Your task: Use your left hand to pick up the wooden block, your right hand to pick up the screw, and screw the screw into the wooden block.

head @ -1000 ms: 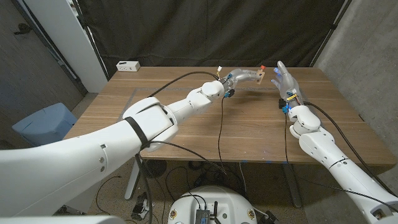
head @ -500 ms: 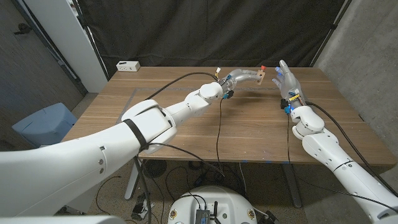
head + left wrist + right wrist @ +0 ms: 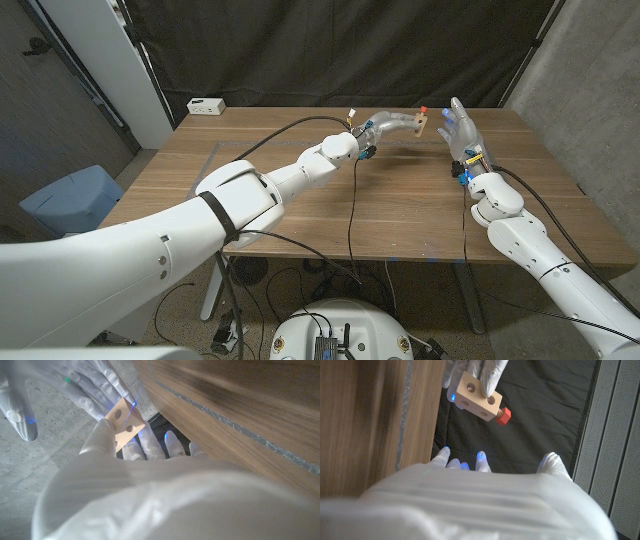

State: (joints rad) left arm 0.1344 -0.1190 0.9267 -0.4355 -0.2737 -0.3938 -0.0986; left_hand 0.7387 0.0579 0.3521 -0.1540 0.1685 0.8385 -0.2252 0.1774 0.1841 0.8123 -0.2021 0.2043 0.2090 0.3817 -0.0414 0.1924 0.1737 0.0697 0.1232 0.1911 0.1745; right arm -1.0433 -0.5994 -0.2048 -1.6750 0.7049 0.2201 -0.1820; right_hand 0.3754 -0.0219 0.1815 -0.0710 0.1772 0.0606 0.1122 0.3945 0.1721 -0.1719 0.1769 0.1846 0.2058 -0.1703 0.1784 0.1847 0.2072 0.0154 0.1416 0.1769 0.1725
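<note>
Already seated in the wooden block (image 3: 479, 396): red-headed screw (image 3: 503, 416), head jutting from one end face. Block pinched in the fingers of the left robot hand (image 3: 388, 124), raised above the counter (image 3: 300, 200) near its far edge, around 12 o'clock in the head view. Right robot hand (image 3: 459, 130) close by at the block's 3 o'clock, fingers spread, clamped on nothing, not touching the screw head. Judged near the end of the task, with perhaps a last tightening left. For that: bring thumb and a fingertip onto the red head only, turn about the screw's own axis, hold the block steady, avoid pushing sideways against the light pinch. Far edge of the counter right beneath, dark curtain (image 3: 330, 50) behind; little room outward. Wide bare wood toward 6 o'clock, better ground for any lowering.
</note>
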